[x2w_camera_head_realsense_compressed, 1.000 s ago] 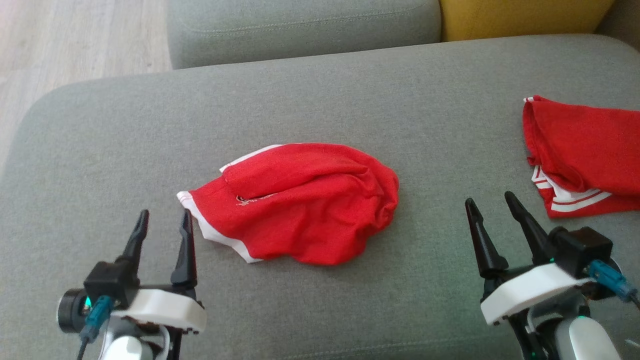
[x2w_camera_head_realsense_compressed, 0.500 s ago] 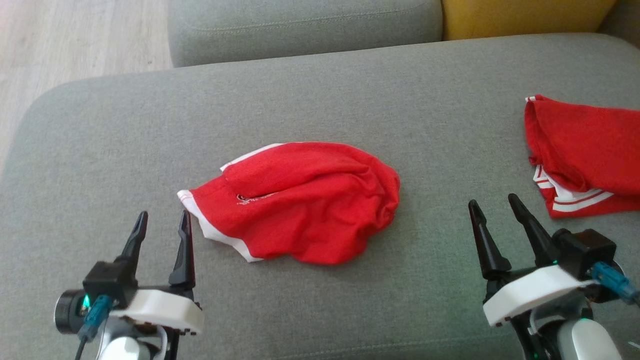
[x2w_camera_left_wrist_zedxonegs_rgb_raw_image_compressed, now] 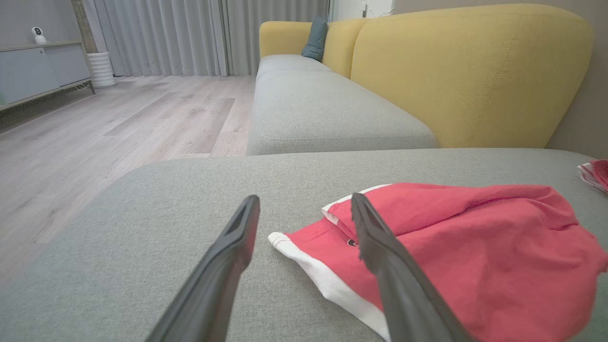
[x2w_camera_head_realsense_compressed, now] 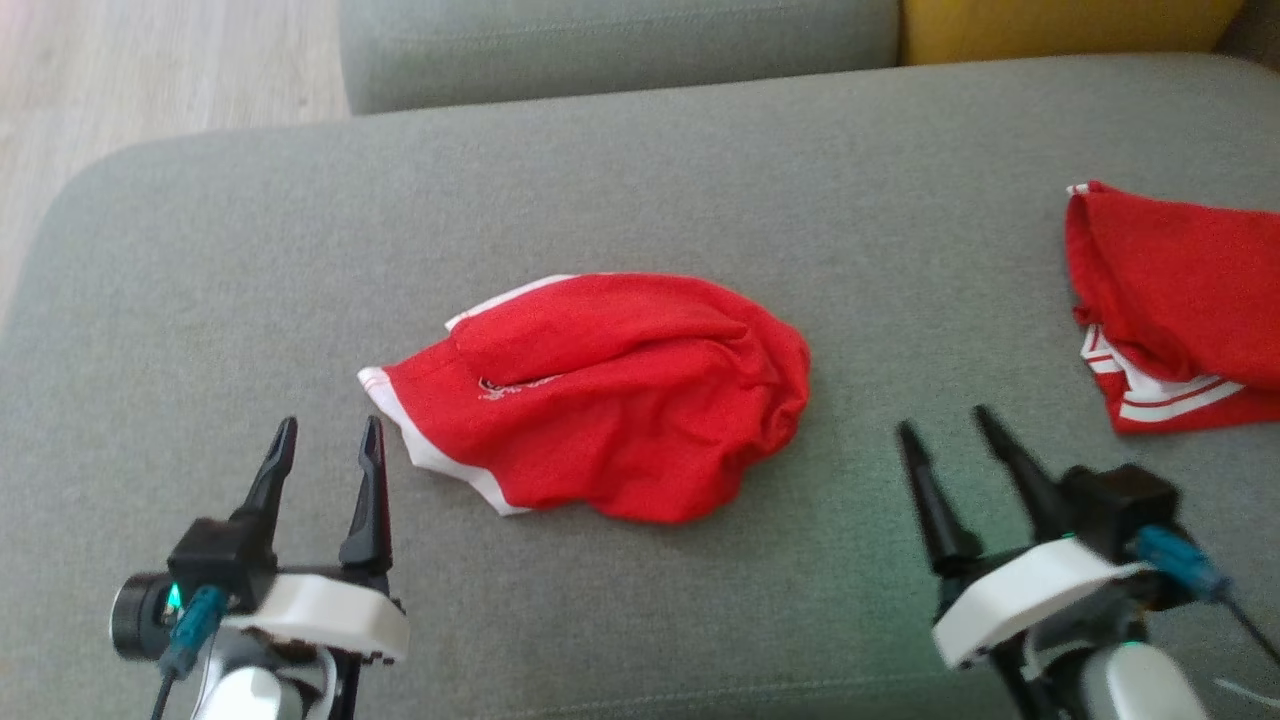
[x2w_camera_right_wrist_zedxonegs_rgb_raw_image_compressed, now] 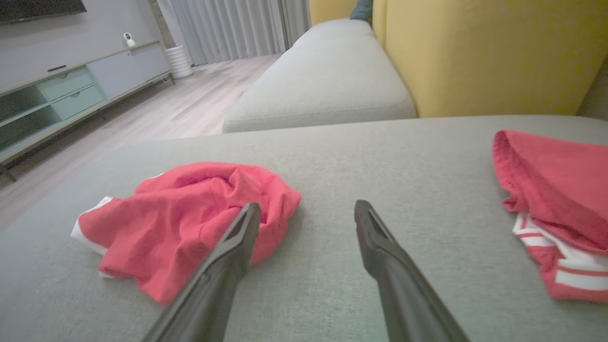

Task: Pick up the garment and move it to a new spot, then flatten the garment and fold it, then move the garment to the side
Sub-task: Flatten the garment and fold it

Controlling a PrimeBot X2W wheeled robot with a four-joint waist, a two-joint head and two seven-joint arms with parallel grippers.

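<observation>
Dark fingers of left tool (x2w_camera_head_realsense_compressed: 328,430) spread, empty, near left, tips just beside white hem of crumpled red garment (x2w_camera_head_realsense_compressed: 610,400). Right tool (x2w_camera_head_realsense_compressed: 945,420) released, near right, clear of cloth. Garment lies mid grey sofa cushion (x2w_camera_head_realsense_compressed: 640,180). Second red garment (x2w_camera_head_realsense_compressed: 1180,290) at right edge. Yellow backrest (x2w_camera_head_realsense_compressed: 1060,25) far right.

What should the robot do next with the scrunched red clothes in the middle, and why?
Probably ease the open right gripper left onto the right end of the crumpled garment: it is already heading there, holding nothing.
</observation>
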